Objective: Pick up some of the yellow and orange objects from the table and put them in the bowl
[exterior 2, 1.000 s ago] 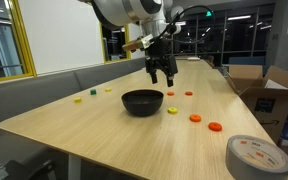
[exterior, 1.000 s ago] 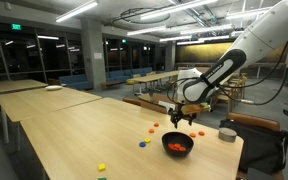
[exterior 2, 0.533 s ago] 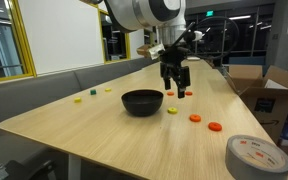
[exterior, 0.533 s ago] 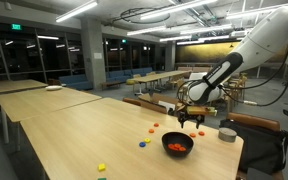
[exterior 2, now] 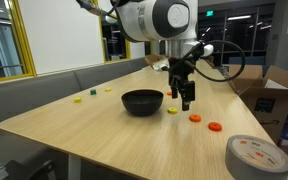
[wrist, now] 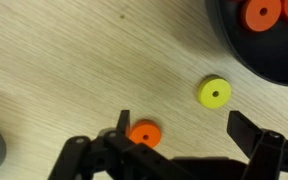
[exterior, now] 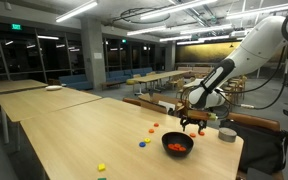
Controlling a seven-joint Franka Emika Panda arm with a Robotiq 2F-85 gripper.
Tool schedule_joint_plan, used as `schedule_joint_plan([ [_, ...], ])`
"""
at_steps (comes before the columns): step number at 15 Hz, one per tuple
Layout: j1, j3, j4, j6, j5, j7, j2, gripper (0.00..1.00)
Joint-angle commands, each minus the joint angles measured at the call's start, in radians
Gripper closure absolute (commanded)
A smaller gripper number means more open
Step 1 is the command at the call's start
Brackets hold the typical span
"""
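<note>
The black bowl [exterior: 177,152] [exterior 2: 142,104] stands on the light wooden table [exterior: 74,130] [exterior 2: 94,125] and holds several orange pieces [wrist: 260,14]. My gripper [exterior: 193,123] [exterior 2: 185,99] [wrist: 184,132] hangs open, low over the table just beside the bowl. In the wrist view an orange piece [wrist: 142,133] lies by the inside of one finger [wrist: 123,122]. A yellow piece [wrist: 215,93] [exterior 2: 173,110] lies just beyond the fingertips, near the bowl's rim [wrist: 229,45]. More orange pieces [exterior 2: 195,118] [exterior: 150,131] are scattered on the table. Nothing is held.
A grey tape roll [exterior: 227,134] [exterior 2: 256,155] sits near the table's edge. A small blue piece [exterior: 142,143] lies beside the bowl, and a yellow piece [exterior: 101,167] lies further off. A cardboard box [exterior 2: 276,88] stands past the table edge.
The open gripper has moved sideways from above the bowl and come down toward the table beside it. The pieces and the bowl have not moved.
</note>
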Motion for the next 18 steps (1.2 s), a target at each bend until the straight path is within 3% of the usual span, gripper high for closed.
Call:
schedule_joint_plan([
  [1,0.001,-0.031,0.002,0.022,0.001,0.001,0.022,0.0],
  [6,0.006,-0.073,0.014,0.013,-0.031,0.02,0.054,0.0],
  [18,-0.008,-0.084,0.119,-0.008,0.003,-0.018,0.144,0.0],
])
